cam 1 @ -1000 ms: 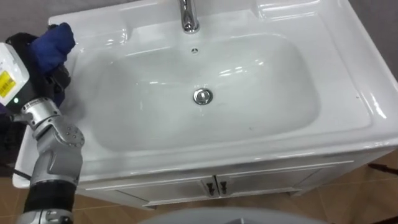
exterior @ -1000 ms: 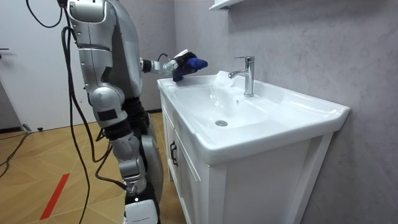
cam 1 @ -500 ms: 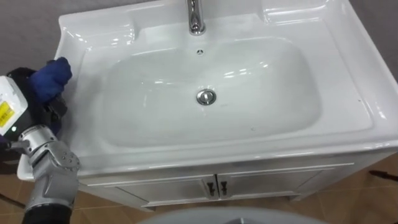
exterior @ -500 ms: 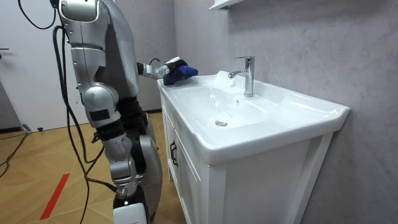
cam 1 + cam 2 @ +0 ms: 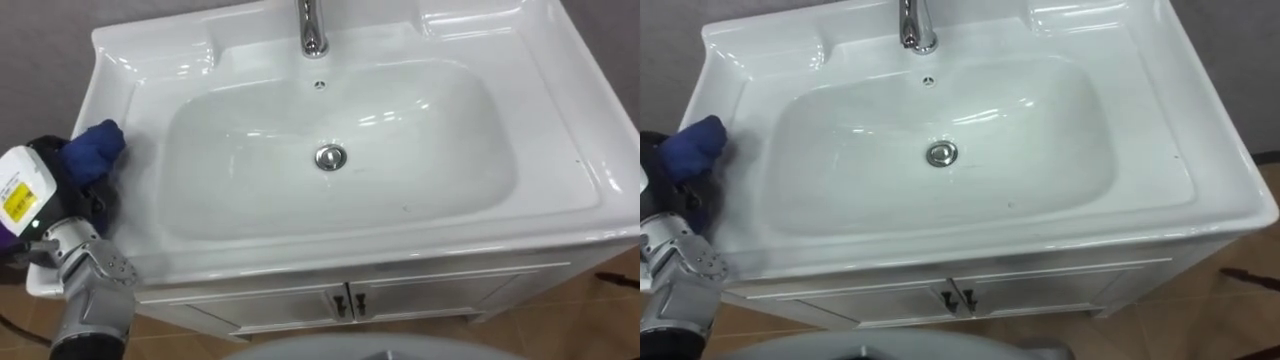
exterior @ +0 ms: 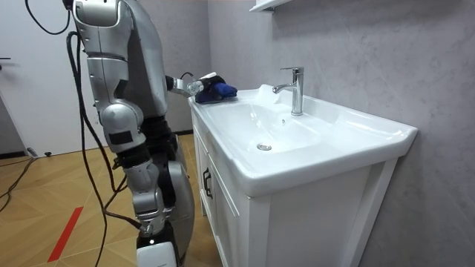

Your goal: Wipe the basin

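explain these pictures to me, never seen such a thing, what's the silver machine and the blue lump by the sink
The silver machine is a humanoid robot standing at a white basin on a cabinet. Two pictures come from cameras in its head, looking down into the basin; the third comes from a camera across the room and shows part of the robot. The blue lump is a cloth, bunched in the robot's left hand at the basin's left rim. In the bowl sits the drain, with the tap behind it.
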Available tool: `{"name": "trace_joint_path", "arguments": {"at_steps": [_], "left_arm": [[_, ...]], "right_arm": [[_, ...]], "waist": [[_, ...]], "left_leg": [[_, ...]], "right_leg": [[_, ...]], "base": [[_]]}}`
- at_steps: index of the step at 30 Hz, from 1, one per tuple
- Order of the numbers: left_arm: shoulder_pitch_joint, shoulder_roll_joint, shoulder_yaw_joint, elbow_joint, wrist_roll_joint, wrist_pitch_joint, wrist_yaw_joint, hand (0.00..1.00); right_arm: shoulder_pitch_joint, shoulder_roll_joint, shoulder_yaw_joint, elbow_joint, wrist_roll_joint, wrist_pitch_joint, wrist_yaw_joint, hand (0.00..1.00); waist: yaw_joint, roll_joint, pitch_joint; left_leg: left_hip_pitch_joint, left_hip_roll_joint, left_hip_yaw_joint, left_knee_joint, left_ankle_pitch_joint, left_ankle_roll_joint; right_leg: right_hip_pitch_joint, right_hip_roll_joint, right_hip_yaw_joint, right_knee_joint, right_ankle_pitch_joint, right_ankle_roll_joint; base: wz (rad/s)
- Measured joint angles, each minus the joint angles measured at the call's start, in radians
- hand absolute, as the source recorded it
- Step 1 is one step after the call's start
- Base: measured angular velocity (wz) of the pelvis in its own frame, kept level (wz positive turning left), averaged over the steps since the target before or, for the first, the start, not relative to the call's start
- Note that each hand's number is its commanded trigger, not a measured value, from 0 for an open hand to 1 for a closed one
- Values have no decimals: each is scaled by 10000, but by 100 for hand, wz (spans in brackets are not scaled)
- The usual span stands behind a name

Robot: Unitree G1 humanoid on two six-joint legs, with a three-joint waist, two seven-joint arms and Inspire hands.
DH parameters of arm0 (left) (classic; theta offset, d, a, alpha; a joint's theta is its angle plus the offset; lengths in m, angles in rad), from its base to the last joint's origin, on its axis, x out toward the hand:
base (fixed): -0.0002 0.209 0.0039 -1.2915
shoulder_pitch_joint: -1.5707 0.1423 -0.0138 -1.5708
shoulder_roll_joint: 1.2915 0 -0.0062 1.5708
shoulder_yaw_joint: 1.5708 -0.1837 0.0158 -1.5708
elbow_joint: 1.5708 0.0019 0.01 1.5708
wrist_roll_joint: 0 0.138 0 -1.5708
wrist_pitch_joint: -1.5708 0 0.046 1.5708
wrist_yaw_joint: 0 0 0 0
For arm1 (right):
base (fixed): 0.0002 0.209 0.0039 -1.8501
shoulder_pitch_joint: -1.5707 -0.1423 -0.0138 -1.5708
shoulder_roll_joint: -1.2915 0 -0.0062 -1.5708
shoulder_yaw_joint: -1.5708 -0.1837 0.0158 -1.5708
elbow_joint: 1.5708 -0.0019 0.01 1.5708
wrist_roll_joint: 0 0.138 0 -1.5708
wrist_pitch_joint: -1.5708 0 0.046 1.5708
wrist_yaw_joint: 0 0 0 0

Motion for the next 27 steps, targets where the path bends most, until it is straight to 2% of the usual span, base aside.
{"name": "trace_joint_path", "arguments": {"at_steps": [9, 27], "left_arm": [[-12, 1, 1, -45, 0, -3, 19, 0], [-64, 4, 1, -590, 1, -35, 24, 0]], "right_arm": [[0, 0, -11, -45, -36, 93, -36, 0], [7, 8, -28, -140, -34, 26, -23, 0]], "waist": [[-235, 18, -5], [-248, -34, 28]], "left_leg": [[4, -1, 1, 0, 0, 0], [17, -1, 1, -5, 0, 0]], "right_leg": [[-7, 0, 2, -6, 0, 0], [-1, -1, 11, -13, 0, 0]], "base": [[0], [0]]}}
